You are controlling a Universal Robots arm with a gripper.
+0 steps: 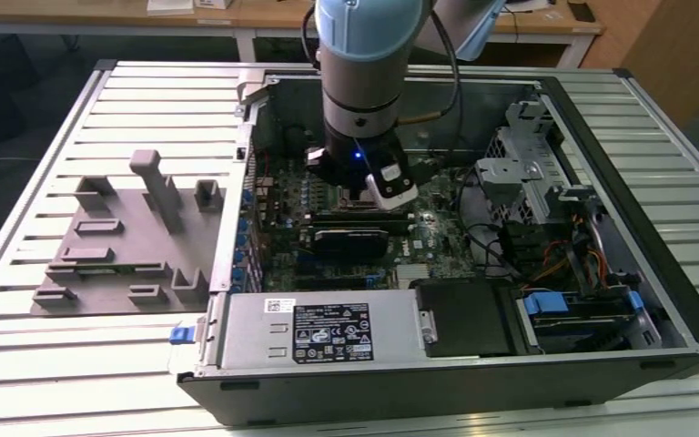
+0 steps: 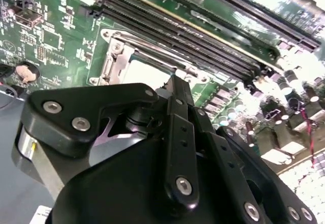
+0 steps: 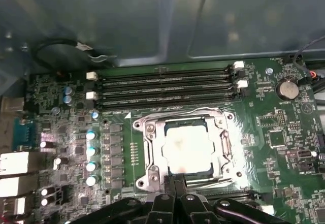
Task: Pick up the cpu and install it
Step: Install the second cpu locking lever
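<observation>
The cpu (image 3: 186, 148), a pale silver square, lies flat inside the metal-framed socket (image 3: 150, 148) on the green motherboard. It also shows as a bright patch (image 2: 146, 74) in the second wrist view. My gripper (image 3: 175, 180) hangs just over the socket's edge, at one side of the cpu, its two black fingers pressed together with nothing between them. The joined fingertips (image 2: 175, 83) point down at the cpu's rim. In the exterior view the arm (image 1: 362, 91) reaches down into the open computer case, with the gripper (image 1: 371, 206) low over the board.
Memory slots (image 3: 162, 89) run beside the socket. Capacitors (image 3: 91, 150) stand on another side. The case walls (image 1: 248, 182), a drive cage (image 1: 513, 173) and the power supply (image 1: 313, 328) ring the board. A grey fixture tray (image 1: 119, 246) lies on the slatted table at the exterior view's left.
</observation>
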